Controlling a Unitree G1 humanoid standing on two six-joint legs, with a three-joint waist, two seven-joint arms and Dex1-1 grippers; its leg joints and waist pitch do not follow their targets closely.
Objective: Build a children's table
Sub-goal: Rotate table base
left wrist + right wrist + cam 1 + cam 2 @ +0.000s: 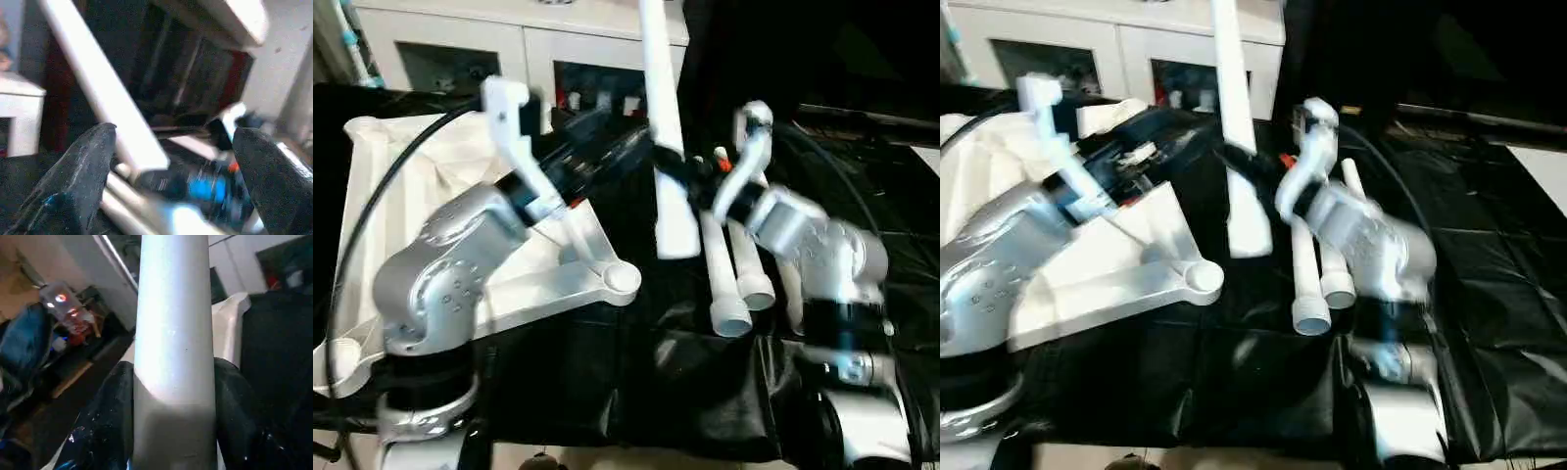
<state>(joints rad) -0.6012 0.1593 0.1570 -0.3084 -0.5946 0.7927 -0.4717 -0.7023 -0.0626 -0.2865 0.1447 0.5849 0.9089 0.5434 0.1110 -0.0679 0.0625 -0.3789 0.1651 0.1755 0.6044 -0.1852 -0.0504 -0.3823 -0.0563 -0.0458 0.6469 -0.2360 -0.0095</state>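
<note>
I have the right gripper (171, 431) clenched on one white leg (663, 117), its jaws on either side of the tube, holding it nearly upright in the middle of the scene over the black sheet (636, 382). My left gripper (171, 161) hangs with jaws spread wide, grasping nothing, that leg just beyond them. The upturned white table panel (568, 279) lies at the left, one round corner socket (623, 279) toward the near middle. The loose legs (729, 284) lie side by side just right of centre. A white cabinet (524, 39) stands at the far side.
</note>
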